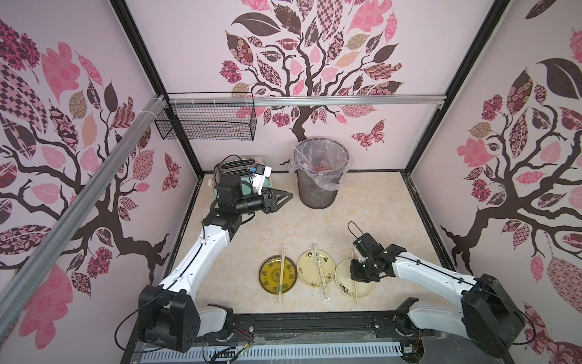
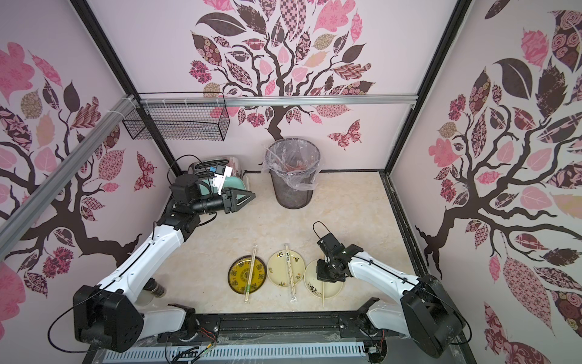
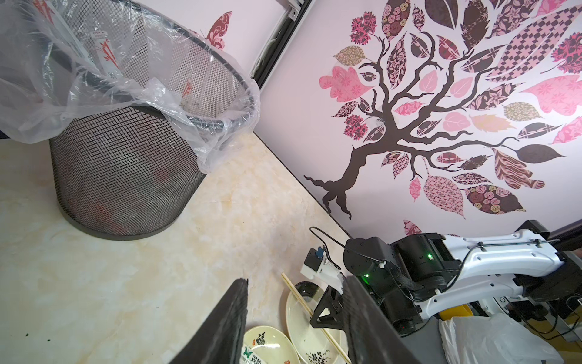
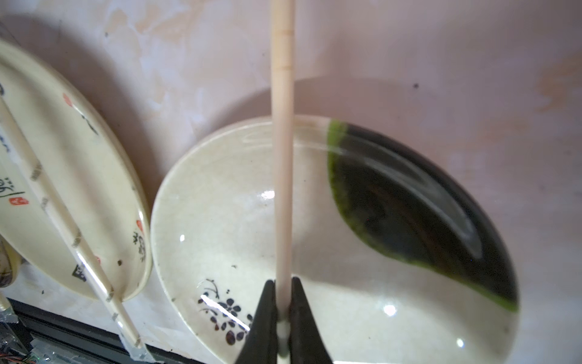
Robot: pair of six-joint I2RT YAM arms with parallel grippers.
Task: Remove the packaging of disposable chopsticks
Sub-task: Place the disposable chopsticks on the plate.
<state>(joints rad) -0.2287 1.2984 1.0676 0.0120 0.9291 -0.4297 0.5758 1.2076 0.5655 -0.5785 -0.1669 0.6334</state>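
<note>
The right fingers are clamped on a pair of thin, pale tan, bare wooden chopsticks, gripping them partway along their length. In both top views we see the sticks reach out past the fingers on either side. Directly beneath these fingers sits a round white plate with a black flower print; we cannot tell whether the sticks touch it.

Just beside the right fingers, toward the left arm, a round cream plate carries a second pair inside a long clear plastic sleeve with black printing. Beyond it, a round yellow plate with dark patterns carries a third pair in a clear sleeve with green printing.

The left fingers stand apart with nothing between them, raised above the beige marbled table, well apart from all three plates. Near their tips stands a black mesh bin with a clear liner, and inside it we see a clear sleeve with red printing.
</note>
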